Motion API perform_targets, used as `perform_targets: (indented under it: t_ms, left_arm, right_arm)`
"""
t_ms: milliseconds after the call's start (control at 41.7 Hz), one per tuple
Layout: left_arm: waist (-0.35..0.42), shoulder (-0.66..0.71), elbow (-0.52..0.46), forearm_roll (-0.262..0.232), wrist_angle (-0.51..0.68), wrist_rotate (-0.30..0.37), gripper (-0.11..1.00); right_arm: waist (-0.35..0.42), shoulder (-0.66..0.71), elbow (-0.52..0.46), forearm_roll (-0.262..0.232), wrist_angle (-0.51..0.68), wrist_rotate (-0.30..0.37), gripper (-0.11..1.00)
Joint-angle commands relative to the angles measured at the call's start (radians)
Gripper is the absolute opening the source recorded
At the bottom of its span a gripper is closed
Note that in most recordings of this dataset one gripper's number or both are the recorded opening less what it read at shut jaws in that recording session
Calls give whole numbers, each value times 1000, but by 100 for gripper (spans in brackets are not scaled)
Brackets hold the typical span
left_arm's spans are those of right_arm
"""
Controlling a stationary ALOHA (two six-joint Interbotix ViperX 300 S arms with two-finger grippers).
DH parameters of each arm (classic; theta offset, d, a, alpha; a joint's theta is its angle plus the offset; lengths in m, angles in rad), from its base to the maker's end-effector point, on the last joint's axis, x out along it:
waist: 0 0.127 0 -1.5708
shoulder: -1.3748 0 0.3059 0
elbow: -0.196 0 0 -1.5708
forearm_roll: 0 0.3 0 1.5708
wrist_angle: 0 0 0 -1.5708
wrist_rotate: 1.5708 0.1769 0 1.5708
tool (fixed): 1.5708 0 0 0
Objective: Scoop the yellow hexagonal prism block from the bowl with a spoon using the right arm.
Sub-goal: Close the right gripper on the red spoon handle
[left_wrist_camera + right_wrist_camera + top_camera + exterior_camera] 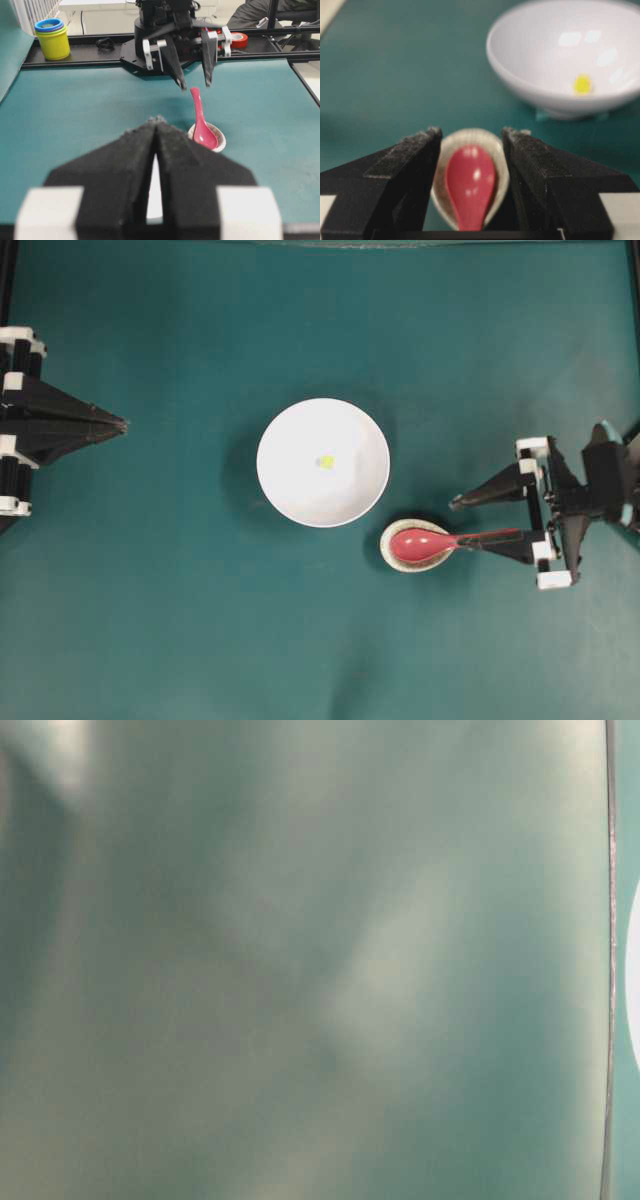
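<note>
Right gripper (471, 145) jaws spread, over spoon (470, 185).
Spoon sits between fingers, untouched; bowl (535, 55) with yellow block (582, 84) ahead; left gripper (122, 424) closed.

No text, label, brand, number or sign can be read in any view; the surfaces that show are plain, and the far things are too blurred.
</note>
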Motion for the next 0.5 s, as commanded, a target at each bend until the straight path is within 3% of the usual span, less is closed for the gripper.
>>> perform_targets:
  t_ms: [0,216,480]
  left_arm:
    - [2,6,-17,3,-11,-2,0]
    - [2,6,-17,3,-12,-2,0]
    - [3,8,-17,3,-14,-2,0]
  right_arm:
    - [37,46,-5,35,-43,-2,58]
    - [101,115,11,80,-74,-2,58]
    - [110,140,25,91,-41,-2,57]
